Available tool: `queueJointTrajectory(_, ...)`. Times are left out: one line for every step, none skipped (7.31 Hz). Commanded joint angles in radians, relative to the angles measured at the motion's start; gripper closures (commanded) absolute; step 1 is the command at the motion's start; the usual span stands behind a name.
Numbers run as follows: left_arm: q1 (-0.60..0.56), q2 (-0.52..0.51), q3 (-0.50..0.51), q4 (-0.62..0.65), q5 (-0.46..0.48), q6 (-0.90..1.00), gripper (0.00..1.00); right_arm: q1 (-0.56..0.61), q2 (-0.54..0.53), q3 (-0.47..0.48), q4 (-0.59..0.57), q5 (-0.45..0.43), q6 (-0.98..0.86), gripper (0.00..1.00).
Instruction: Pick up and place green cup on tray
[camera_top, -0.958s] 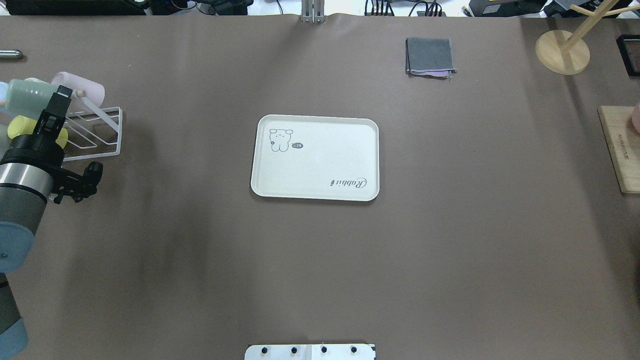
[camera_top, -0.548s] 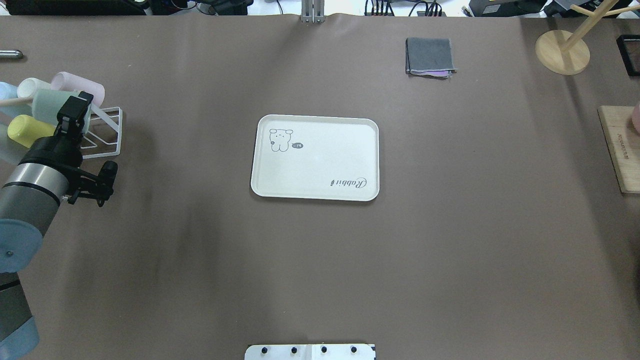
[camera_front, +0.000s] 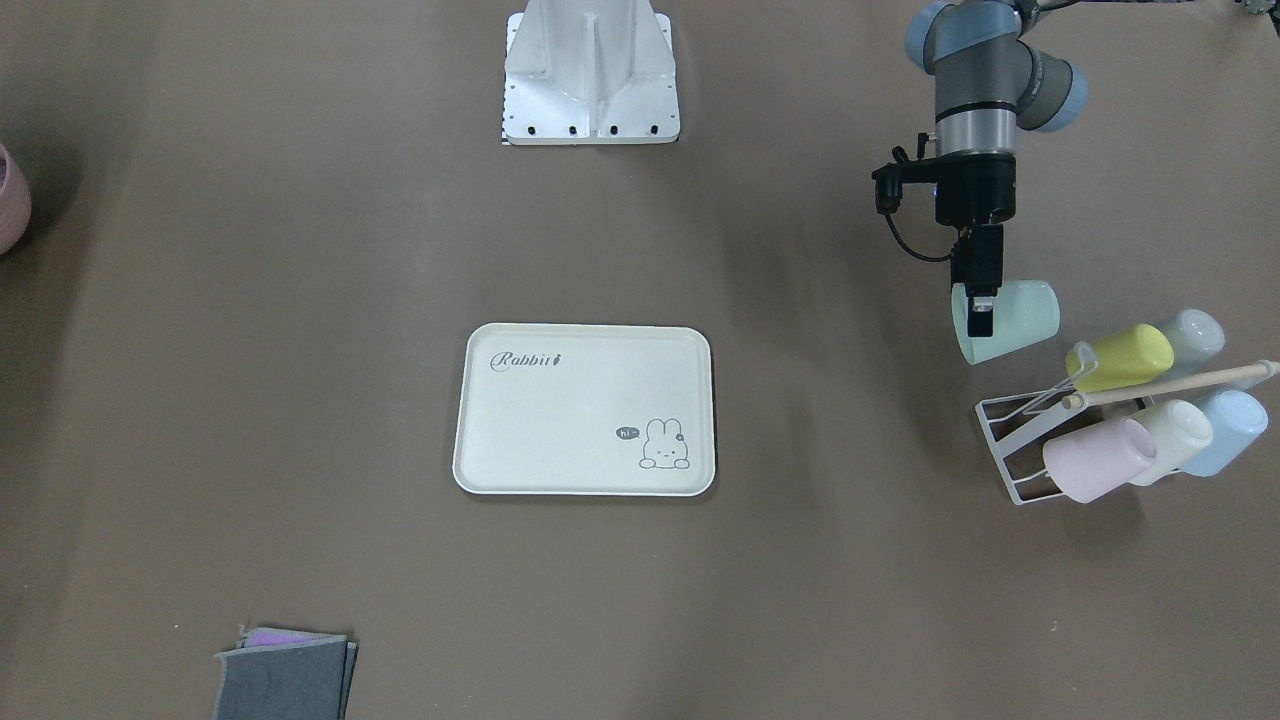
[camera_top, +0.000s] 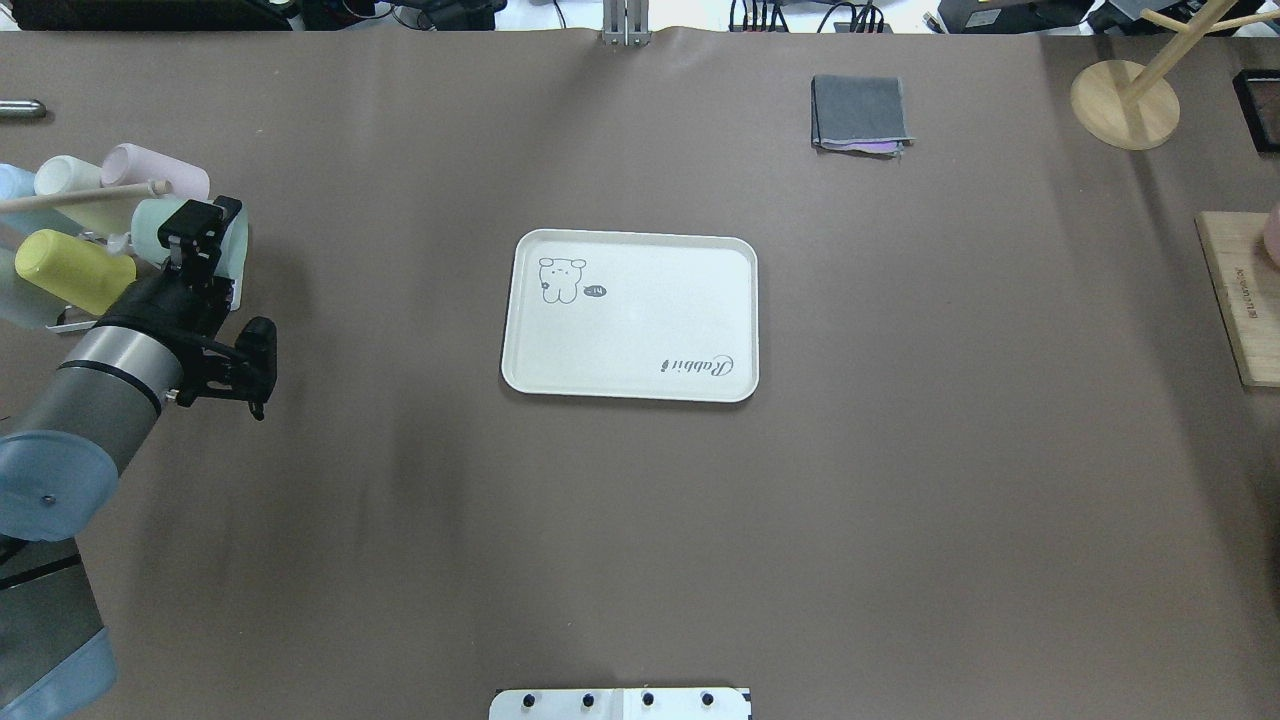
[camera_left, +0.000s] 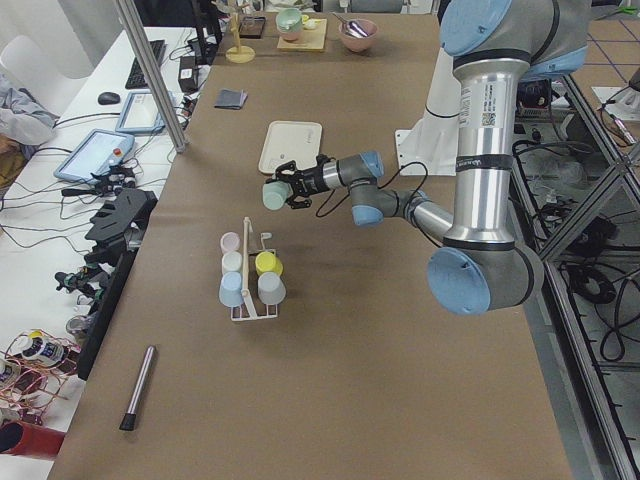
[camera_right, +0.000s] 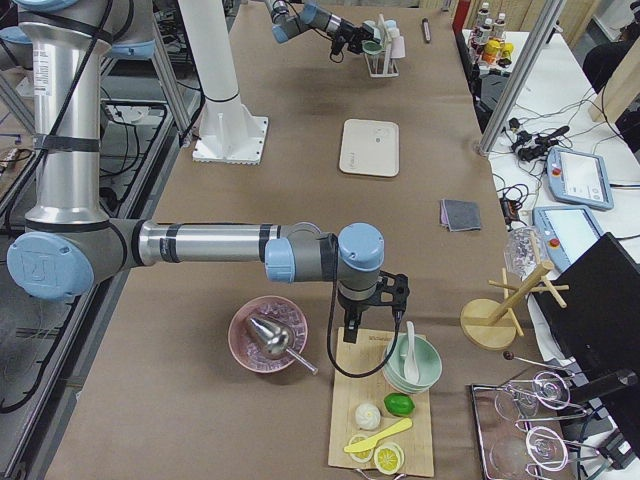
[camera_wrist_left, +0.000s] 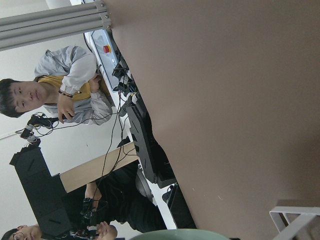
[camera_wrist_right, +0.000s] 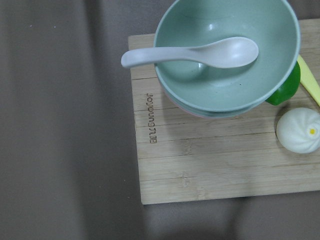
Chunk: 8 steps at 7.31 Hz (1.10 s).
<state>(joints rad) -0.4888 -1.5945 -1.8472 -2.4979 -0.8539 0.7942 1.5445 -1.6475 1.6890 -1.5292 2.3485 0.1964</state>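
The green cup lies on its side in my left gripper, held above the table just off the cup rack. The gripper is shut on the cup's rim. The pair also shows in the overhead view, the gripper over the cup, and in the exterior left view. The cup's rim shows at the bottom of the left wrist view. The cream tray with the "Rabbit" script lies at the table's middle. My right gripper hovers over a wooden board; I cannot tell whether it is open.
The white wire rack holds a yellow cup, a pink cup, a whitish cup and pale blue cups. A folded grey cloth and a wooden stand sit at the back right. The board carries a green bowl with a spoon.
My left gripper has moved right, away from the rack and toward the tray, drawing the green cup off the rack with it.
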Motion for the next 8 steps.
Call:
queueJointTrajectory(0.036,-0.056,0.037,-0.004,-0.028,-0.192,0.28,-0.009,0.000,0.000,0.001,0.000,0.000,0.00)
queueJointTrajectory(0.120,-0.070,0.042,-0.006,-0.027,-0.337,0.29,-0.009,0.000,0.001,0.001,0.000,0.000,0.00)
queueJointTrajectory(0.163,-0.070,0.049,-0.012,-0.020,-0.522,0.29,-0.009,-0.002,0.001,0.001,0.000,0.000,0.00)
queueJointTrajectory(0.183,-0.073,0.054,-0.022,-0.017,-0.688,0.29,-0.009,0.000,0.001,0.001,0.002,0.001,0.00)
queueJointTrajectory(0.185,-0.074,0.056,-0.074,-0.023,-0.816,0.29,-0.009,0.000,0.001,0.000,0.000,0.000,0.00)
queueJointTrajectory(0.187,-0.074,0.060,-0.134,-0.027,-0.907,0.29,-0.009,0.000,0.001,0.000,0.002,0.001,0.00)
queueJointTrajectory(0.187,-0.085,0.060,-0.172,-0.027,-0.962,0.29,-0.009,0.000,0.003,0.000,0.002,0.002,0.00)
queueJointTrajectory(0.188,-0.131,0.063,-0.220,-0.027,-0.993,0.29,-0.009,-0.002,0.003,0.000,0.002,0.002,0.00)
